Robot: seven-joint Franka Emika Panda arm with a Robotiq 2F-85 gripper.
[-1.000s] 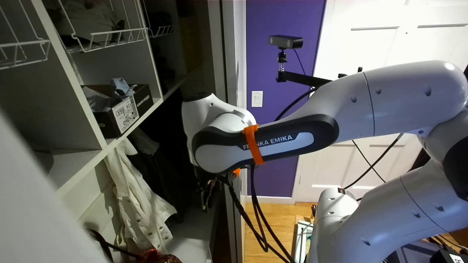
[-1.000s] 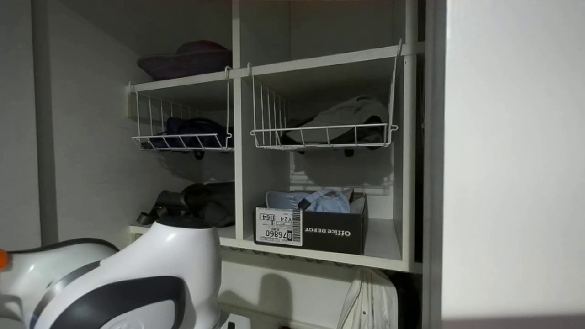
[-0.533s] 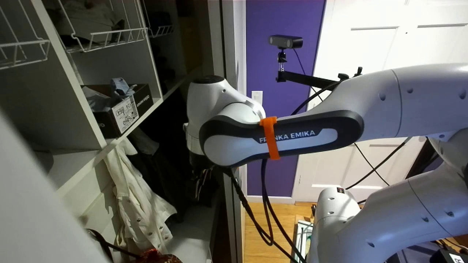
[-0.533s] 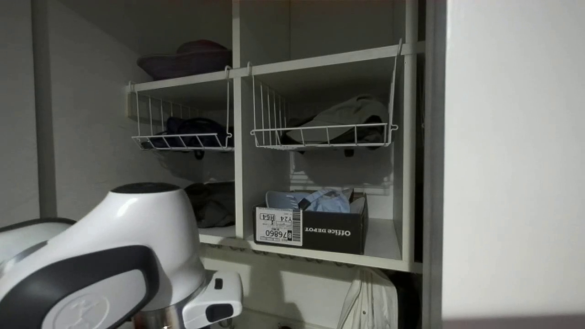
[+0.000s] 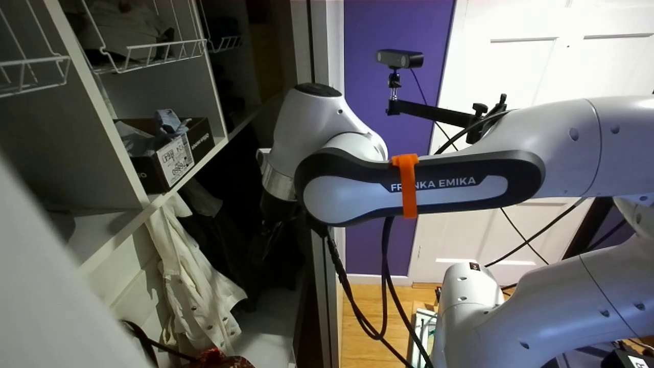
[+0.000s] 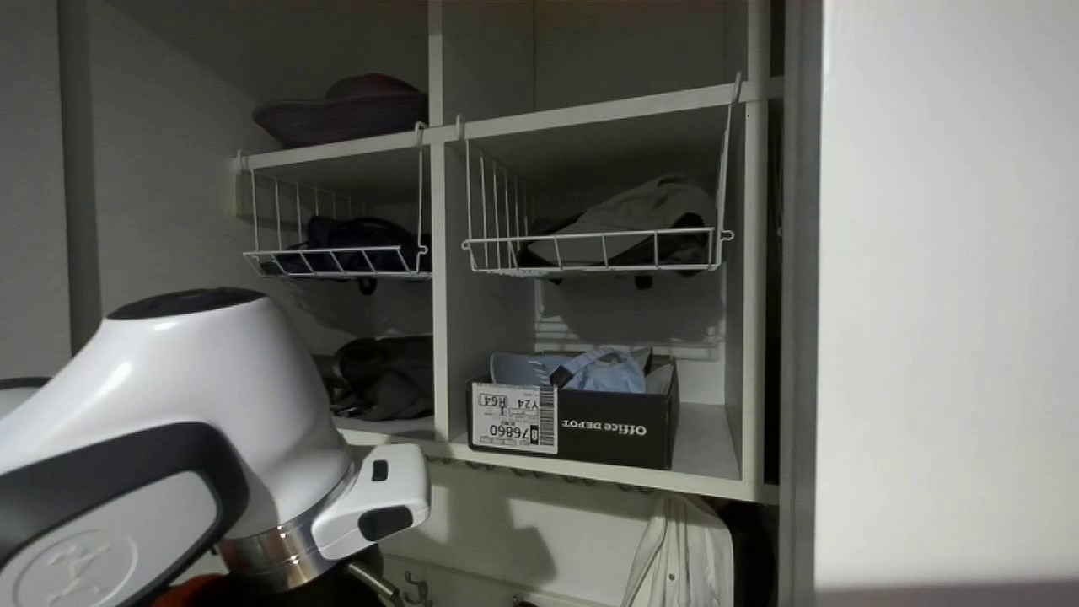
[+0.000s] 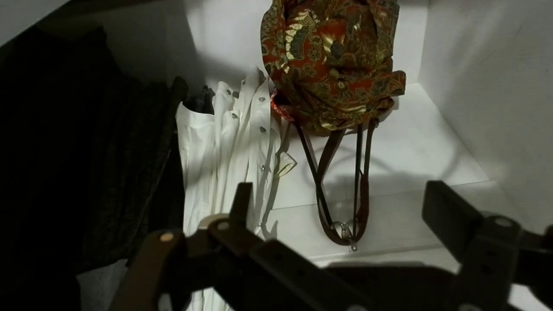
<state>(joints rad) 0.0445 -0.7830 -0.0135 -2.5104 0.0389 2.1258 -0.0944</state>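
Note:
My gripper [image 7: 339,198] stands wide apart in the wrist view, nothing pinched between its dark fingers. Beyond it, between the fingertips as seen there, dark red straps [image 7: 363,196] loop over a metal hook [image 7: 345,231] on the white wall. From those straps hangs a red and gold patterned bag [image 7: 332,65]; a bit of the bag [image 5: 217,359] shows at the bottom of an exterior view. Beside it is a white buttoned shirt [image 7: 229,147], partly behind the left finger. In an exterior view the gripper [image 5: 265,243] is a dim shape against dark clothes.
Above the hooks, a shelf holds a black Office Depot box [image 6: 620,430] with pale blue items. Wire baskets [image 6: 590,255] hang higher up. Dark garments [image 7: 86,151] fill the left of the wrist view. A closet door frame [image 5: 319,204] stands close beside the arm.
My hand has risen and drawn back from the closet, and the wrist has tilted so the gripper points more toward the closet's back wall. The bag, shirt and box have not moved.

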